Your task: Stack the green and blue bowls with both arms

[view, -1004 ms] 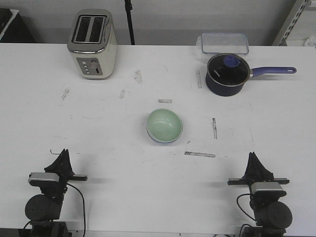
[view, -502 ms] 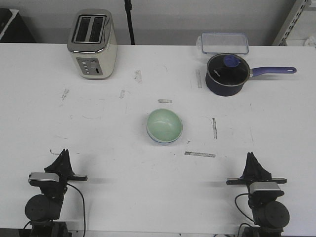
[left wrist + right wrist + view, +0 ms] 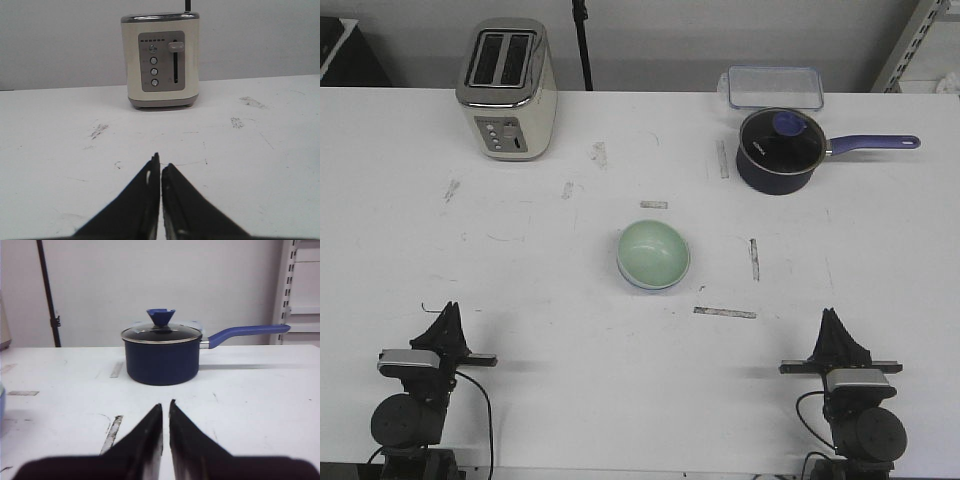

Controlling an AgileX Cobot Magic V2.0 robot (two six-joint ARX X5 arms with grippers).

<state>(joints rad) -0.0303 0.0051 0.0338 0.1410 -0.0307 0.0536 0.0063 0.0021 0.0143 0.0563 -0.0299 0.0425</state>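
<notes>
- A white table [image 3: 520, 270], scuffed with grey marks, fills most of the view.
- A plain pale wall [image 3: 150, 280] stands behind it.
- Possibly metal shelving [image 3: 920, 40] at the far right.
- A dark pole [image 3: 47, 290] rises by the wall.

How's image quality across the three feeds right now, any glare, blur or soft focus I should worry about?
Front view: even light, sharp, soft shadows only; a mild sheen on the green bowl. Left wrist view: toaster crisp, left claw slightly soft up close. Right wrist view: softer overall, saucepan a little hazy, right claw blurred at the edges.
</notes>
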